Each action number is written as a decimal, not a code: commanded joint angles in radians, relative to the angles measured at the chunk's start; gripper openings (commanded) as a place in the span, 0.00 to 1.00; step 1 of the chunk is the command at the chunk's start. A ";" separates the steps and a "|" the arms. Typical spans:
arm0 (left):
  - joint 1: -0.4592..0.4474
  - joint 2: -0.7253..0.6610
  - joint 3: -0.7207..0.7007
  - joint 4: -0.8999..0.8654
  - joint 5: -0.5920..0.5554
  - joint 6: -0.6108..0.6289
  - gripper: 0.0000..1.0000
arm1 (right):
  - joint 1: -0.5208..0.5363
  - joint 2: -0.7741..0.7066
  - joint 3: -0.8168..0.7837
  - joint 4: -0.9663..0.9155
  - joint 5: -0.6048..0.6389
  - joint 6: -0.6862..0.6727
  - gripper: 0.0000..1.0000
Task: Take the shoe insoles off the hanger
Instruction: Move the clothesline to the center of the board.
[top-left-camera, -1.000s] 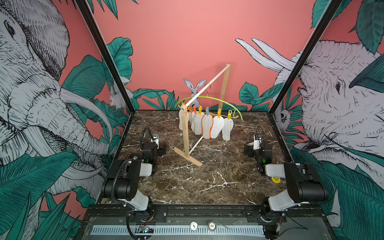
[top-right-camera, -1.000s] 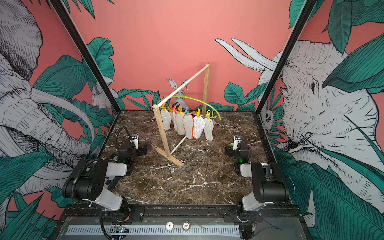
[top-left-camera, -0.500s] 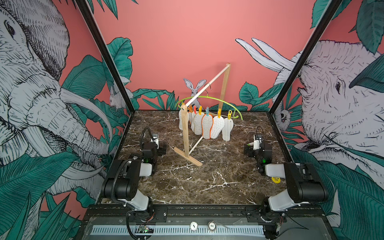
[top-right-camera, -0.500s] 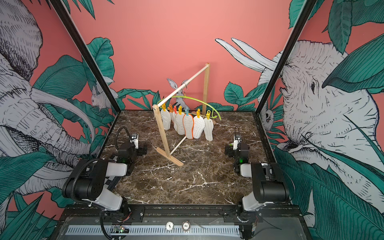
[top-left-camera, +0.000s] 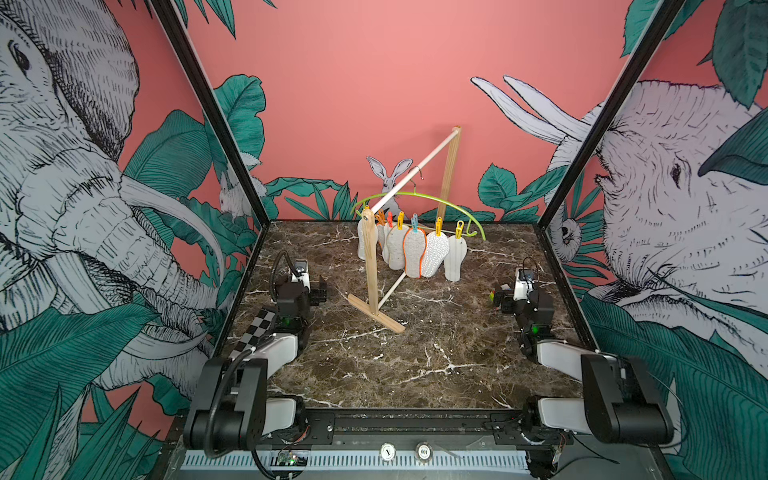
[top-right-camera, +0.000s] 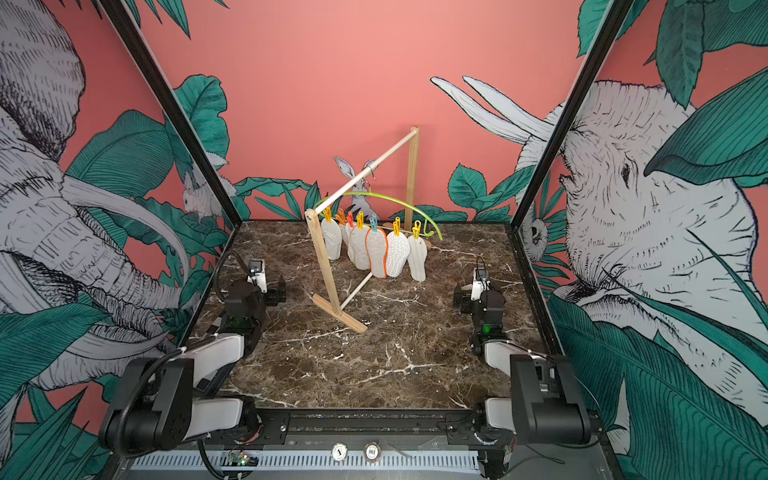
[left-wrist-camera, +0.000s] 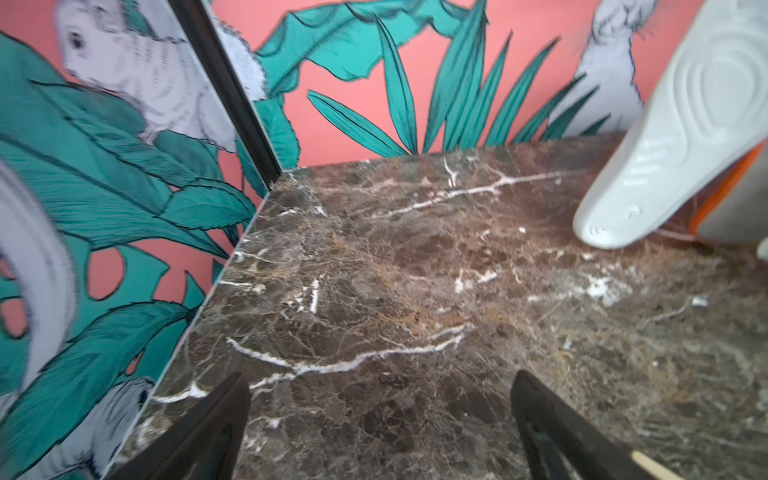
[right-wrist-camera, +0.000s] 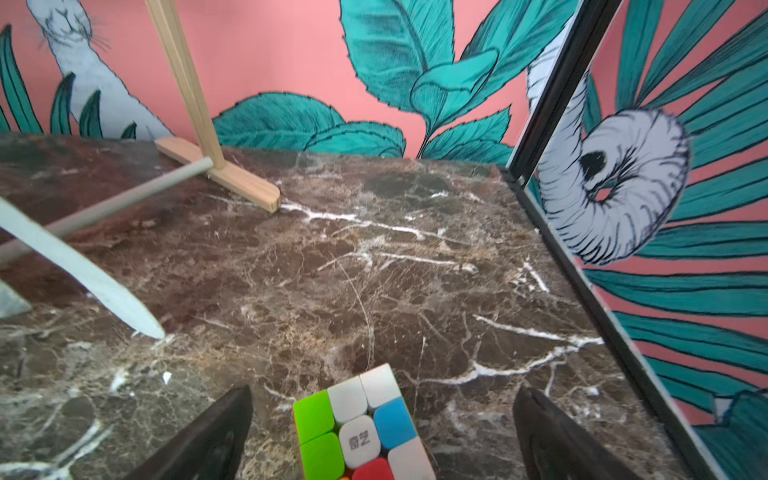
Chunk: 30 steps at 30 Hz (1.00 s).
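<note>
The hanger (top-left-camera: 440, 200), a lime-green arc, hangs by its metal hook from the rack's white bar in both top views. Several shoe insoles (top-left-camera: 414, 252) dangle from its coloured pegs, their lower tips close to the marble table. One has an orange rim, and a dimpled white one (top-left-camera: 435, 254) is next to it. My left gripper (top-left-camera: 318, 293) is rising at the table's left, open and empty (left-wrist-camera: 380, 415), with a white insole (left-wrist-camera: 681, 124) ahead of it. My right gripper (top-left-camera: 500, 299) is rising at the right, open (right-wrist-camera: 382, 392), with an insole edge (right-wrist-camera: 83, 274) off to one side.
A wooden frame rack (top-left-camera: 372, 266) carries the hanger, its foot (top-left-camera: 376, 313) reaching toward the table's middle. A colourful puzzle cube (right-wrist-camera: 361, 432) lies on the marble below my right jaws, untouched. A black-and-white chequered board (top-left-camera: 255, 332) lies by the left arm. Walls enclose three sides.
</note>
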<state>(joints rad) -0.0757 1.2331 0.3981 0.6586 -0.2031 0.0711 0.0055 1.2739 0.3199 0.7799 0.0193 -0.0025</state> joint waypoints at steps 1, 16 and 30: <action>0.006 -0.126 0.049 -0.163 -0.072 -0.121 1.00 | -0.005 -0.117 0.007 -0.084 0.046 0.041 0.98; 0.005 -0.426 0.130 -0.706 0.424 -0.667 0.83 | -0.007 -0.500 0.241 -1.026 0.073 0.560 0.98; -0.387 -0.488 -0.086 -0.686 0.532 -1.008 0.47 | 0.042 -0.383 0.291 -1.090 -0.348 0.628 0.67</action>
<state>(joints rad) -0.3782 0.7506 0.3588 -0.1272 0.3859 -0.7876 0.0227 0.8986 0.6075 -0.3202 -0.2760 0.5953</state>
